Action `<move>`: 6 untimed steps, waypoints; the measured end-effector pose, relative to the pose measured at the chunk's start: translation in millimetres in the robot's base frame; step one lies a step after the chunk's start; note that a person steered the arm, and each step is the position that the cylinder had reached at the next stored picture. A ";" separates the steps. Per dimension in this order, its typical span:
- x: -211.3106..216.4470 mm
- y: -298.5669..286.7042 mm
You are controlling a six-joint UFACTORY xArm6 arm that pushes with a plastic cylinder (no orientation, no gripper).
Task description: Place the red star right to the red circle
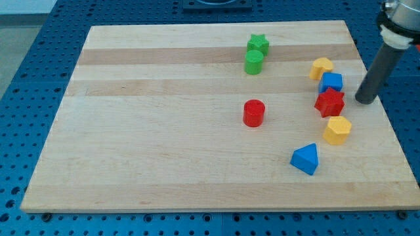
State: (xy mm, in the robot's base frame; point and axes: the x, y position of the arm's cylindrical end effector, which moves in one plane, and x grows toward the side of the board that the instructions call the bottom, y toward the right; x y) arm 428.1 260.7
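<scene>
Worktop [164,164], wooden. Red circle [253,113] mid-board; red star [329,103] well to its right, touching blue block [331,82]. My tip [365,100] just right of the star, so the push runs left. No jaws on this rod.

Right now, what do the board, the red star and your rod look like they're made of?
Board: pale wood, matte, with visible grain and glued strips. Red star: probably plastic, uniform colour, slight sheen. Rod: dark, smooth, possibly metal or plastic; my tip sits just to the view's right of the star.
</scene>
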 end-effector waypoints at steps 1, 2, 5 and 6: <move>0.4 -6.1; 0.4 -14.1; 6.0 -62.5; 6.0 -78.2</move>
